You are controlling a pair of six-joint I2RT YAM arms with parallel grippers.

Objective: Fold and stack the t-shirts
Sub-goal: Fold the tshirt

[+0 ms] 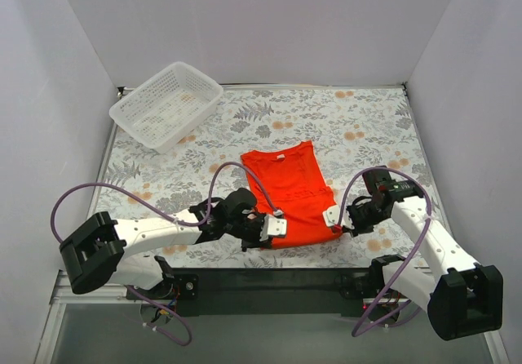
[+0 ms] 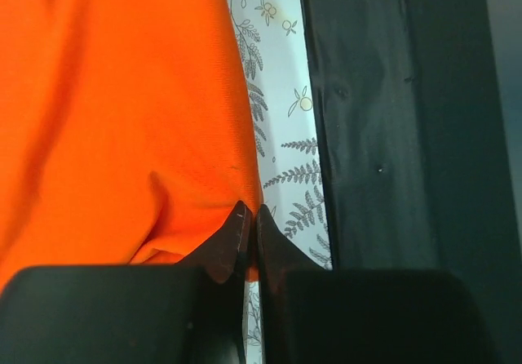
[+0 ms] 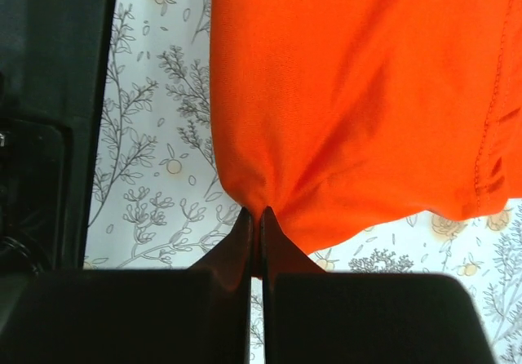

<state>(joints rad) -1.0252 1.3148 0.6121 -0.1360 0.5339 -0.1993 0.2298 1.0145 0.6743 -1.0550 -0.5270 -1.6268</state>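
Left gripper [image 1: 277, 227] and right gripper [image 1: 333, 219] each clamp a near hem corner of the orange-red t-shirt [image 1: 287, 186]. The lengthwise fold looks ready to begin: lift both corners evenly toward the collar.

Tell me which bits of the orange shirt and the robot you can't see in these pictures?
Top view: two near corners of the t-shirt, covered by the left end effector and right end effector.
Both wrist views: most of the t-shirt, cut off by the picture edges.
Top view: the neck label, too small to read.
Every view: the t-shirt's underside, hidden by its own cloth.
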